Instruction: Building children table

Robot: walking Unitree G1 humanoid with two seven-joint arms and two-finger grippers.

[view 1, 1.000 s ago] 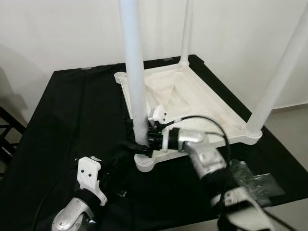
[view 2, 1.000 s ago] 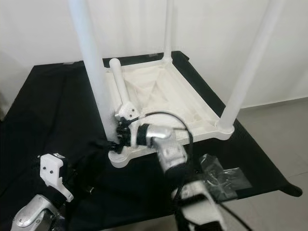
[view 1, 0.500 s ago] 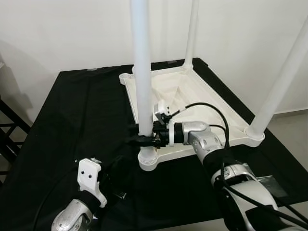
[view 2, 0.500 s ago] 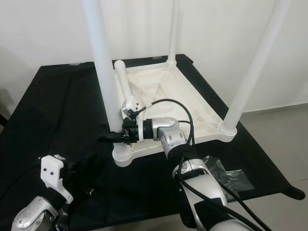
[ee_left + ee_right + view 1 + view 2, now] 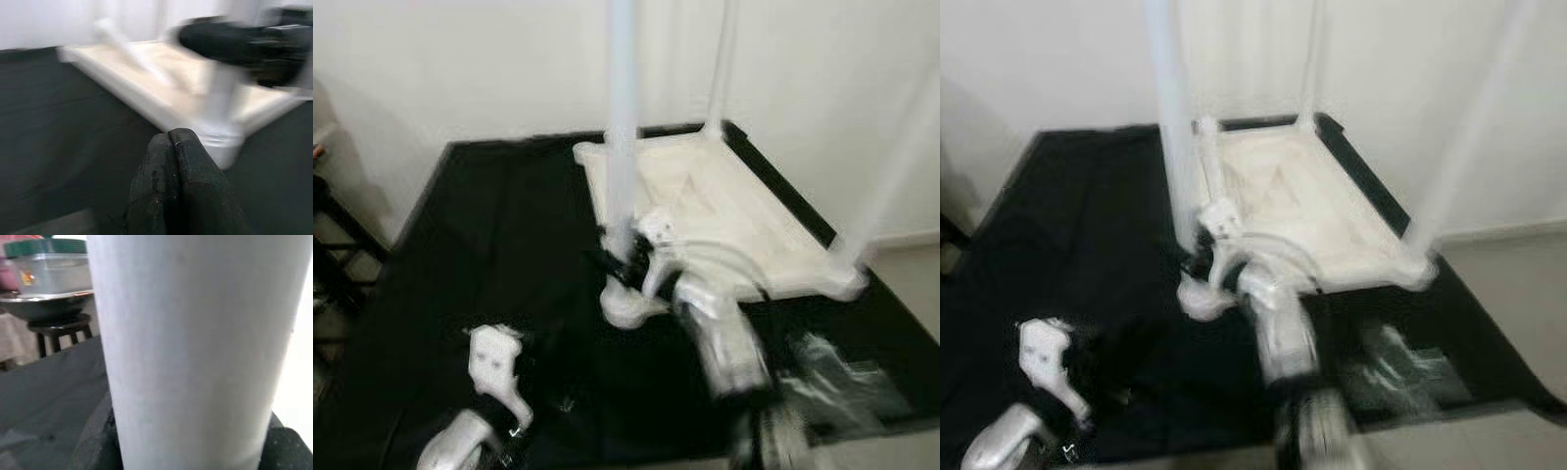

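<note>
The white plastic children's table (image 5: 734, 211) is lying upside down on the black-draped bench (image 5: 489, 245), its rectangular top flat on the cloth and its long axis running away from the robot toward the white wall (image 5: 460, 69). Three of its white tubular legs are pointing straight up; the nearest white leg (image 5: 623, 127) is standing in the corner socket (image 5: 628, 305) closest to the robot.

The right gripper (image 5: 619, 266) is sitting low on that leg, just above the socket; in the right wrist view the leg (image 5: 195, 347) is lying close between the black fingers (image 5: 95, 440), so they look clamped around it. The left gripper (image 5: 173, 191) is down on the bench short of that same corner, its fingers pressed together on nothing.

The table looks light and stiff, hollow moulded plastic, and the smooth round tube seems likely to slip or turn under a loose grip. Holding low by the socket is probably the sound place, since force up high would lever the joint and could tip the whole light frame.
</note>
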